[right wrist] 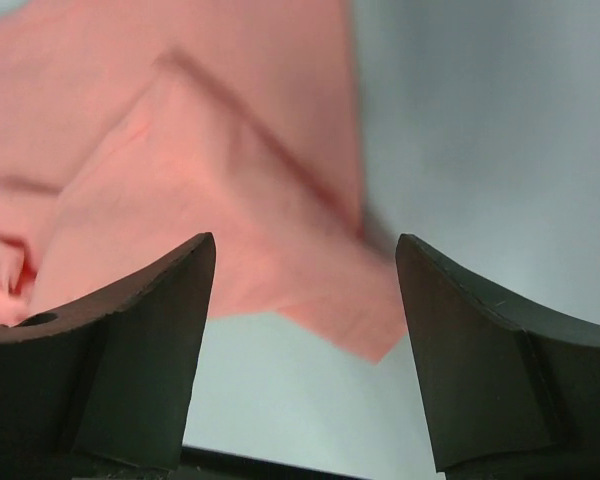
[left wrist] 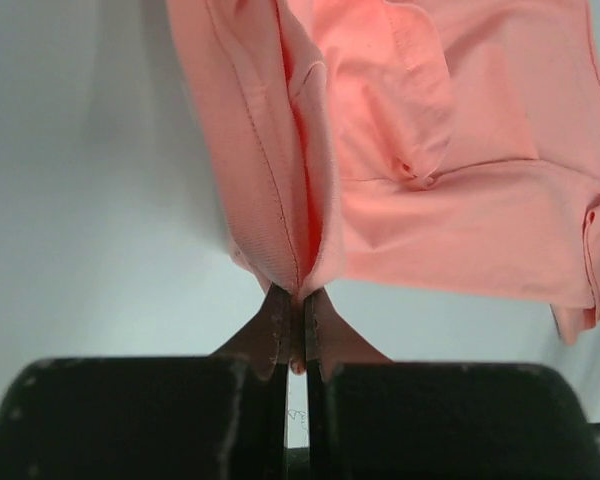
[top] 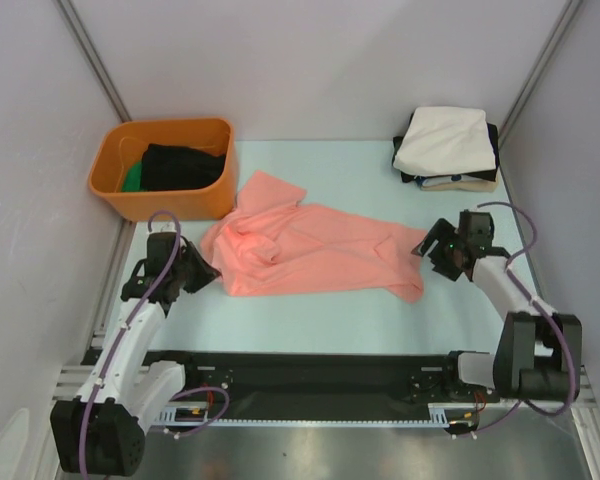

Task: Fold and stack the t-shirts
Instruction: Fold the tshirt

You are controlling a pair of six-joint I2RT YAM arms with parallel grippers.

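A salmon-pink t-shirt (top: 310,250) lies crumpled and spread across the middle of the table. My left gripper (top: 202,270) is at its left edge and is shut on a pinched fold of the shirt's hem (left wrist: 298,270). My right gripper (top: 432,255) hovers at the shirt's right end, open. In the right wrist view a corner of the pink cloth (right wrist: 370,335) lies on the table between the open fingers (right wrist: 170,330), touching neither. At the back right sits a stack of folded t-shirts (top: 447,145), cream-white on top of black and tan.
An orange plastic tub (top: 165,165) stands at the back left, holding black and green cloth. Pale walls close in on the left, back and right. A black rail (top: 310,375) runs along the near table edge between the arm bases.
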